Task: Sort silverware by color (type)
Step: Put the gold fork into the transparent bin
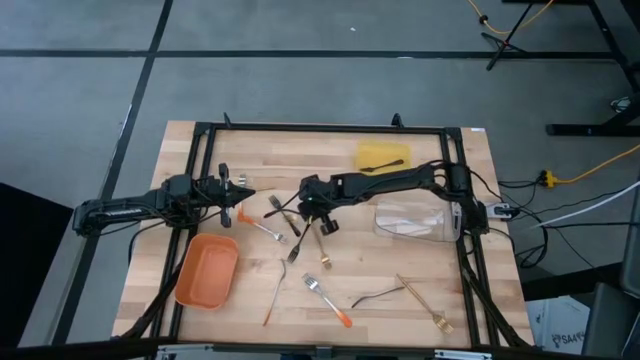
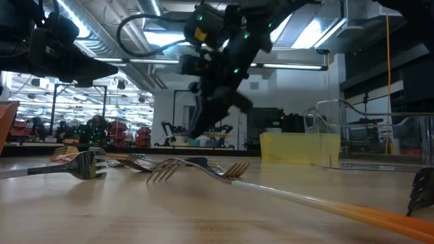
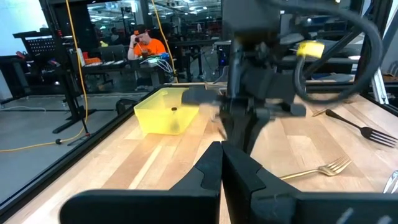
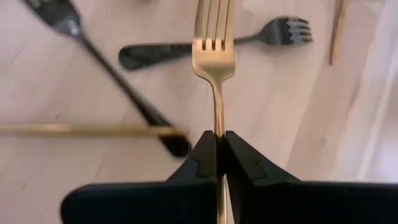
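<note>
While clamped in the right arm's fingers:
gold fork (image 4: 214,43): handle pinched, tines pointing away, above mid-bench (image 1: 250,150).
right gripper (image 4: 220,144): fingers closed on the handle.
black forks (image 4: 214,48): lying below on the bench.
left gripper (image 3: 222,163): fingers together, empty, above the bench beyond the orange tray (image 1: 207,271).

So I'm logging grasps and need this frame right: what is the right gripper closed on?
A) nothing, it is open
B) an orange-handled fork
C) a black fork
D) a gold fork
D. In the right wrist view the right gripper has its fingers pressed together on the handle of a gold fork, whose tines point away from the camera, while two black forks lie loose on the table beyond it.
</note>
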`<state>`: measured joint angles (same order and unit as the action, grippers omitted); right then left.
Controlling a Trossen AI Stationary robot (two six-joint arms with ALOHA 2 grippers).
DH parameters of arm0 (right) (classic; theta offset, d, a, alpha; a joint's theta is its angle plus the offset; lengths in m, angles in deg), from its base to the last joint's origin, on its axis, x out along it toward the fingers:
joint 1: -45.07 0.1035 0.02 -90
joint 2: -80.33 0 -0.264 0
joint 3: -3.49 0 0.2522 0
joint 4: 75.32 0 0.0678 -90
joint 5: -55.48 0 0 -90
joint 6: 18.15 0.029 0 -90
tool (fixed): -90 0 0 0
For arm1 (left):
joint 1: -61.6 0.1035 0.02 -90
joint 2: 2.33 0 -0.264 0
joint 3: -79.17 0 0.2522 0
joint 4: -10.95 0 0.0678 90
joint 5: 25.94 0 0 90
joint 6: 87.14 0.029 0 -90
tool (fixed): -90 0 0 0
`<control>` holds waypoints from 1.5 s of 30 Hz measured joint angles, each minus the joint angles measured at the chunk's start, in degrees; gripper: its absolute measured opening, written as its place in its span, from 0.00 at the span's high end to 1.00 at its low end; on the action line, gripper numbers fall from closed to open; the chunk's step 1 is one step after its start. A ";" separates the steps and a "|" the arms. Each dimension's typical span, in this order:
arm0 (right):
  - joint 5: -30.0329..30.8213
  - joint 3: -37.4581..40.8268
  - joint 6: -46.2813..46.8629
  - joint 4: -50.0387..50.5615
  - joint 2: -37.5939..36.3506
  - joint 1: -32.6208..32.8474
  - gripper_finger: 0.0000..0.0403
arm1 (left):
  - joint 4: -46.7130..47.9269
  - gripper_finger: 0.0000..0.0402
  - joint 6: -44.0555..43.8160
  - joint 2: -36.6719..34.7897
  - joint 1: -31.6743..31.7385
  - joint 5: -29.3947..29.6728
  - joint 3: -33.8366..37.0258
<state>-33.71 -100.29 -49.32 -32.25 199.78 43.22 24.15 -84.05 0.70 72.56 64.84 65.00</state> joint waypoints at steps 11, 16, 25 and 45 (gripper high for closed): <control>4.15 -0.15 4.15 17.99 -11.19 2.01 0.99 | 0.00 1.00 -0.02 0.00 -0.01 -0.01 -0.02; 6.21 -0.19 6.88 25.75 -16.20 5.38 0.99 | 0.00 1.00 -0.02 0.01 -0.02 -0.01 -0.01; 6.72 -0.20 14.98 36.15 -23.53 11.00 0.99 | 0.00 1.00 -0.72 0.00 -0.02 -0.02 0.00; 14.22 21.73 32.98 46.83 -46.54 17.23 0.99 | 0.00 1.00 -1.51 0.00 -0.02 -0.01 0.00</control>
<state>-19.49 -78.56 -16.35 14.58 153.24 60.45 24.15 -85.56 0.71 72.55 64.83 65.00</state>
